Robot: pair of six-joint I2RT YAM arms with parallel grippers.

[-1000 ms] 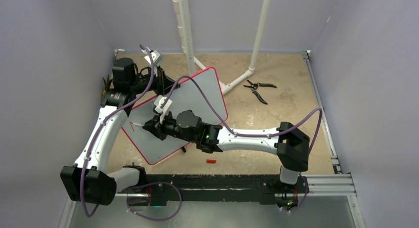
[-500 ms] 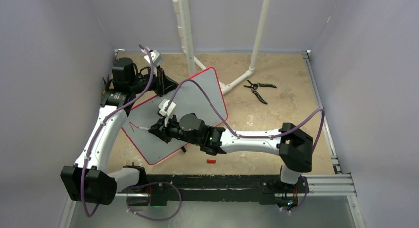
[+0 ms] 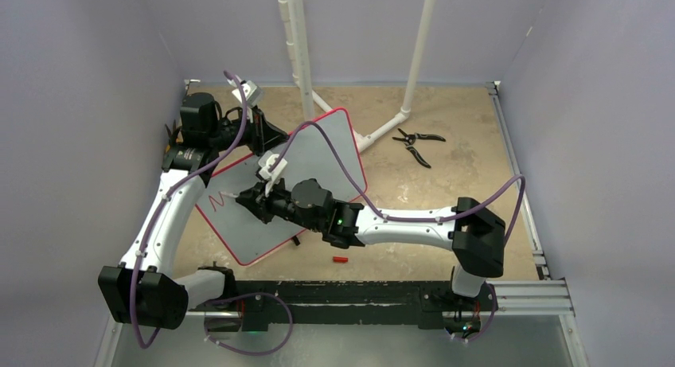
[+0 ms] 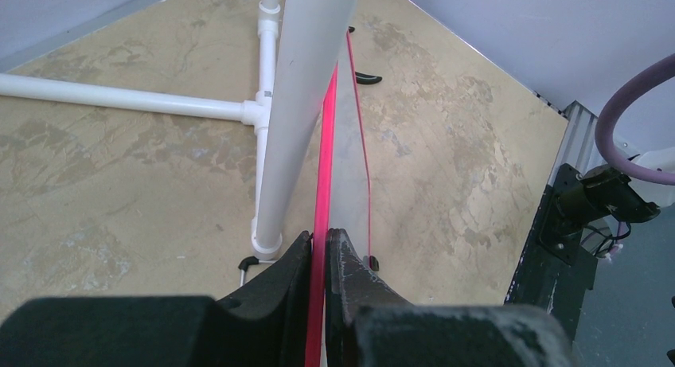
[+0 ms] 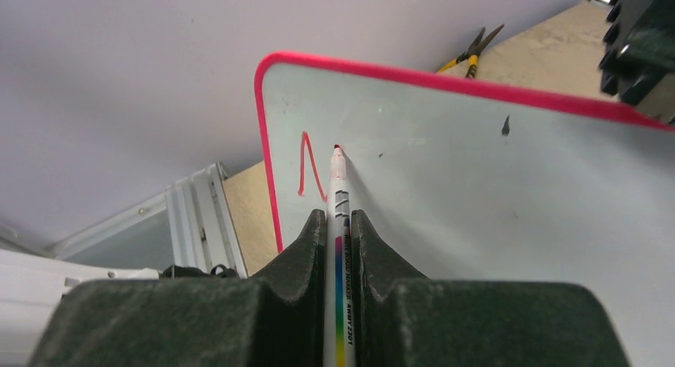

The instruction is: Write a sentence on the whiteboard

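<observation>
Just before the whiteboard's [image 3: 239, 228] near edge lies a small red cap [image 3: 340, 259]. Over its left part the right gripper [image 5: 340, 216] pinches a marker [image 5: 338, 180], tip touching the surface beside the first red strokes of the sentence [image 5: 306, 164]. The writing looks only begun; next come more letters to the right. At the far rim the left gripper [image 4: 320, 240] clamps the board. Beyond, white pipes [image 3: 298, 48] and pliers [image 3: 418, 144] stand apart.

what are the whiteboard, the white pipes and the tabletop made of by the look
The whiteboard looks like a smooth coated panel with a red, probably plastic rim; the red marker stroke sits cleanly on it. The white pipes look like PVC tubing: plain matte white, socket joints. The tabletop looks like mottled beige stone-pattern laminate or vinyl; which, I cannot tell.
</observation>
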